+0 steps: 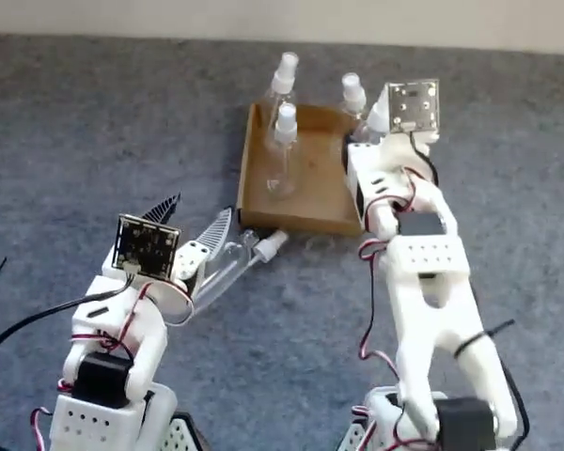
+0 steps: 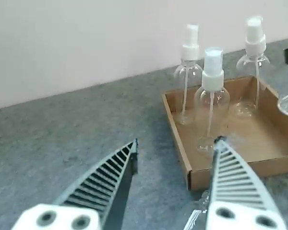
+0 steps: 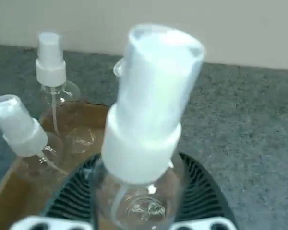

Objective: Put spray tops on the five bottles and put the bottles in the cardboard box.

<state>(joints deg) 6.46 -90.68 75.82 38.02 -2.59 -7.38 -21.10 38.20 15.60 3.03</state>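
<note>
While three clear spray bottles stand upright in the cardboard box [image 1: 301, 225], a fourth sits in the right gripper [image 3: 134, 201] and a fifth lies on the grey desk [image 1: 94, 122].

In the box:
- The far-left bottle [image 1: 284, 73] is by the left end of the far wall.
- The centre bottle [image 1: 282, 141] is mid-floor, nearer the left wall.
- The far-right bottle [image 1: 353, 94] is toward the far-right corner.

All three have white spray tops on.

The held bottle [image 1: 376, 115] is at the box's right wall, top on, with the right fingers [image 3: 201, 187] closed round its body. Cannot tell if its base touches the box floor.

The lying bottle [image 1: 235, 263] is outside, just off the box's near-left corner, its white top pointing at the near wall.

The left gripper [image 1: 204, 205] is out past that same corner, fingers spread wide and holding nothing. One finger is just beside the lying bottle.

The left wrist view gives the dip tubes inside the three boxed bottles. The right wrist view gives the held bottle's top close up, with two boxed bottles behind it.
</note>
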